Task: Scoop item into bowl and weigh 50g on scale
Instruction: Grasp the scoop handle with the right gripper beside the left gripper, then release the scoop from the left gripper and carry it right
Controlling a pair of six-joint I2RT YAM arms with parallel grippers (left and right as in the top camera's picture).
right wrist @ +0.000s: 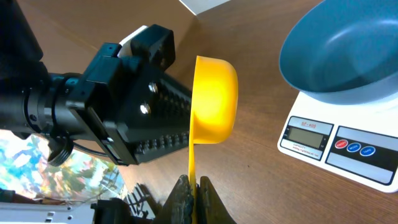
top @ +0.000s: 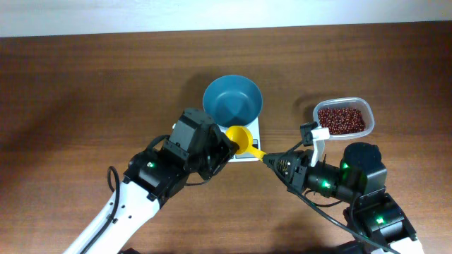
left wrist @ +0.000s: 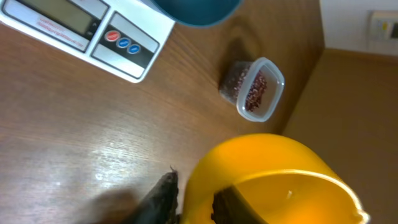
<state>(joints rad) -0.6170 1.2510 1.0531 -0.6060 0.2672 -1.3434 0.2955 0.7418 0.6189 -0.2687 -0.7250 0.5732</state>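
Observation:
The teal bowl (top: 233, 99) stands empty on the white scale (top: 253, 134); both also show in the right wrist view, bowl (right wrist: 342, 50) and scale (right wrist: 348, 149). A yellow scoop (top: 240, 139) hangs empty just in front of the scale. My left gripper (top: 227, 144) is opening around the scoop's cup wall (left wrist: 267, 162), one finger inside and one outside (left wrist: 196, 199). My right gripper (top: 267, 158) is shut on the scoop's thin handle (right wrist: 194, 193). The red-brown beans (top: 341, 118) lie in a clear tub (top: 364, 106) to the right of the scale.
The left arm's black body (right wrist: 112, 106) is close to the left of the scoop. The right arm (top: 353, 176) sits just in front of the bean tub. The table's far edge runs along the top of the overhead view.

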